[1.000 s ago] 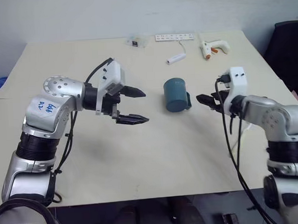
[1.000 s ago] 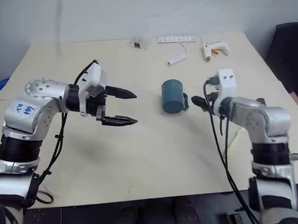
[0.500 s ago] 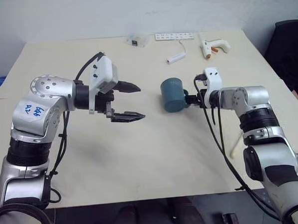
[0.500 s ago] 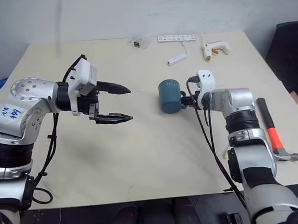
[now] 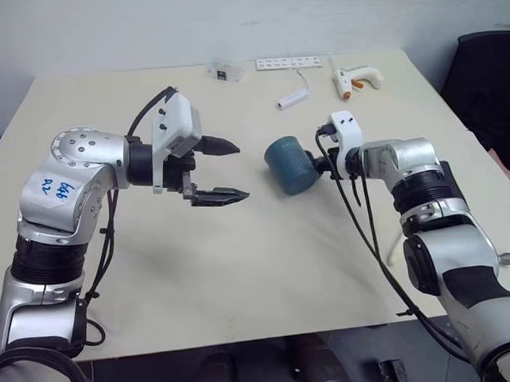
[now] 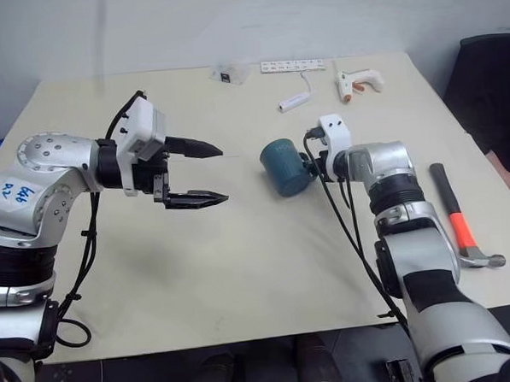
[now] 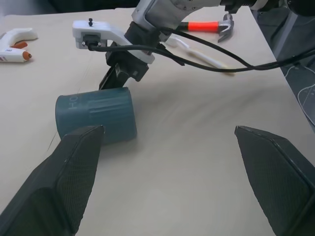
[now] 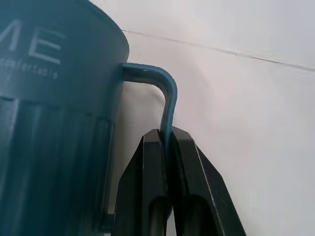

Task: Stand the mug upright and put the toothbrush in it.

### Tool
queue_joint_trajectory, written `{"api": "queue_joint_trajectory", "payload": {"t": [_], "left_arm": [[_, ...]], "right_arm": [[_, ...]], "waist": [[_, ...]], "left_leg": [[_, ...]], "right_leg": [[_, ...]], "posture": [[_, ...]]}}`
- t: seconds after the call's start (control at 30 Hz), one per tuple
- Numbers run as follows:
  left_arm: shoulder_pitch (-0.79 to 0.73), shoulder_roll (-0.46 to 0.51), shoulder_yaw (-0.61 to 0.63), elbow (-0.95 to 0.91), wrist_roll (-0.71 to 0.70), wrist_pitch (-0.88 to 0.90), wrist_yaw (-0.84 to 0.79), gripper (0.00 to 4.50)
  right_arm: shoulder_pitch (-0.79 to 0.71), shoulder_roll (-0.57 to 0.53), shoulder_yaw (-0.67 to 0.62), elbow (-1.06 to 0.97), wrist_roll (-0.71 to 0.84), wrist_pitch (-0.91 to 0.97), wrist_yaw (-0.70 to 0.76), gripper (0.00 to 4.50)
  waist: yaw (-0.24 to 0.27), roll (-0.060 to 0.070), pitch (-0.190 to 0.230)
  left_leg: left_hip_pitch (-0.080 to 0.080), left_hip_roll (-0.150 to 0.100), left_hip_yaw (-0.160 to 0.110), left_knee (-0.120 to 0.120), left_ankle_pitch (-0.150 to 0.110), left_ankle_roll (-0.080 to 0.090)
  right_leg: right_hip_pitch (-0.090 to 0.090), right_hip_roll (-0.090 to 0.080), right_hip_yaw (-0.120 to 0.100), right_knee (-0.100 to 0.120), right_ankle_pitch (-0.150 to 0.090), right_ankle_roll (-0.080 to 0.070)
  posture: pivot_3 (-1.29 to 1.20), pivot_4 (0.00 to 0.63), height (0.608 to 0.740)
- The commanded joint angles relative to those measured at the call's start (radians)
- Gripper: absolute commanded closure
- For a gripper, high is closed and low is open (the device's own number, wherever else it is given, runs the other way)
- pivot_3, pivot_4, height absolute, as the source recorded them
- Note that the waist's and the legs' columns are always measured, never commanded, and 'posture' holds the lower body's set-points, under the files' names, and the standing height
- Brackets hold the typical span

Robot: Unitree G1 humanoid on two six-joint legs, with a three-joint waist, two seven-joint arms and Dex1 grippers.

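Head views: the mug (image 5: 289,163) lies tipped on the table (image 5: 268,267) near its middle, not yet upright. The right pincer (image 5: 326,164) is at its handle; the left pincer (image 5: 226,169) hangs spread wide beside the mug, holding nothing.

Left wrist view: the mug rests on its side with the right pincer against it — the toothbrush (image 7: 197,52) lies flat behind that arm, near a hammer (image 7: 209,24), untouched.

Right wrist view: the two black fingers (image 8: 150,196) are clamped together on the mug's handle (image 8: 165,96).

So the grasp is made; standing the mug up and placing the toothbrush both remain — judging from how things lie.
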Motion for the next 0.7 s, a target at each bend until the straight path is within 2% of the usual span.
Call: {"api": "queue_joint_trajectory", "payload": {"t": [0.03, 0.2, 0.27, 0.33, 0.5, 0.7], "left_arm": [[0.018, 0.010, 0.044, -0.022, -0.020, 0.013, 0.014, 0.00], [0.098, 0.034, 0.128, -0.059, -0.055, 0.058, 0.059, 0.00], [0.129, 0.044, 0.184, -0.076, -0.082, 0.098, 0.090, 0.00], [0.166, 0.050, 0.265, -0.099, -0.128, 0.175, 0.146, 0.00], [0.256, 0.066, 0.414, -0.175, -0.239, 0.362, 0.250, 0.00], [0.425, 0.177, 0.545, -0.241, -0.313, 0.441, 0.229, 0.00]], "right_arm": [[0.025, 0.025, -0.061, -0.098, 0.027, -0.028, -0.019, 4.47], [0.173, 0.111, -0.134, -0.438, 0.091, -0.130, -0.056, 4.47], [0.266, 0.175, -0.128, -0.565, 0.097, -0.204, -0.079, 4.47], [0.380, 0.232, -0.072, -0.646, 0.047, -0.364, -0.093, 4.47], [0.552, 0.304, -0.003, -0.595, -0.068, -0.755, -0.140, 4.47], [0.595, 0.338, 0.015, -0.424, -0.150, -1.058, -0.226, 4.47]], "waist": [[-0.002, 0.000, 0.000], [-0.004, 0.000, 0.000], [-0.004, 0.000, 0.000], [-0.002, 0.000, 0.000], [-0.002, 0.000, 0.000], [-0.005, -0.001, -0.001]], "left_leg": [[0.000, 0.000, 0.000, 0.000, 0.000, 0.000], [0.000, 0.001, 0.000, -0.006, 0.002, -0.003], [-0.003, 0.002, 0.000, -0.006, 0.003, -0.005], [-0.006, 0.002, 0.001, -0.006, 0.006, -0.011], [-0.006, 0.001, 0.003, -0.005, 0.006, -0.008], [-0.004, 0.001, 0.003, -0.006, 0.006, -0.008]], "right_leg": [[0.000, 0.000, 0.000, 0.000, 0.000, 0.000], [-0.003, 0.000, 0.001, 0.000, 0.000, 0.000], [-0.007, 0.000, 0.001, 0.002, 0.000, -0.001], [-0.012, 0.000, 0.001, 0.005, -0.001, -0.001], [-0.014, -0.003, 0.001, 0.008, -0.001, -0.001], [-0.013, -0.003, 0.001, 0.010, -0.001, -0.002]], "posture": [[0.00, 0.150, 0.740], [0.00, 0.150, 0.740], [0.00, 0.150, 0.740], [0.00, 0.150, 0.740], [0.00, 0.150, 0.740], [0.00, 0.150, 0.740]]}}
